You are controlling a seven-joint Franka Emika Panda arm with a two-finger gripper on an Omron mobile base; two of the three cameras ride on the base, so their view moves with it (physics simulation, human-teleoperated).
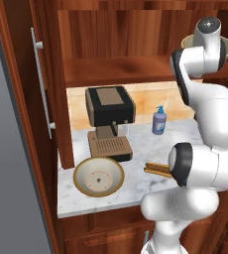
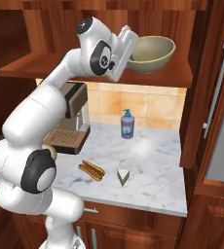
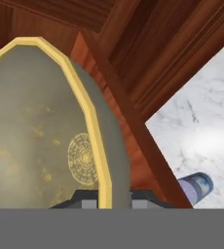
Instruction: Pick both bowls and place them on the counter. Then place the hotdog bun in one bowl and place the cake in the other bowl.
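On the counter (image 1: pixel 150 144), far left, the wide cream-grey bowl (image 1: pixel 98 176) sits near the front edge, just ahead of the coffee machine (image 1: pixel 108 119). To its right lies the hotdog bun (image 2: pixel 91 169), its long axis slanting across the marble, and just right of that the small cake (image 2: pixel 123 176) slice. The blue soap bottle (image 2: pixel 126 124) stands further back by the tiled wall.

Up by the wooden shelf (image 2: pixel 172 75) above all that is what matters now: the deeper olive-tan bowl (image 2: pixel 152 53), held clear of the shelf, right of the hand. The gripper (image 3: pixel 105 197) is at the near rim. In the hand view the pale rim runs straight down between the two dark tips, so the fingers (image 3: pixel 82 198) look pinched together on the bowl wall, one inside, one outside.

The arm reaches high, elbow bent back over the coffee machine, forearm rising to the shelf and the wrist turned toward the bowl from its left side.

By my reckoning the next move is a pull outward from the shelf, then down to open marble, likely right of the cake. The held edge is thin, so the bowl may tilt.
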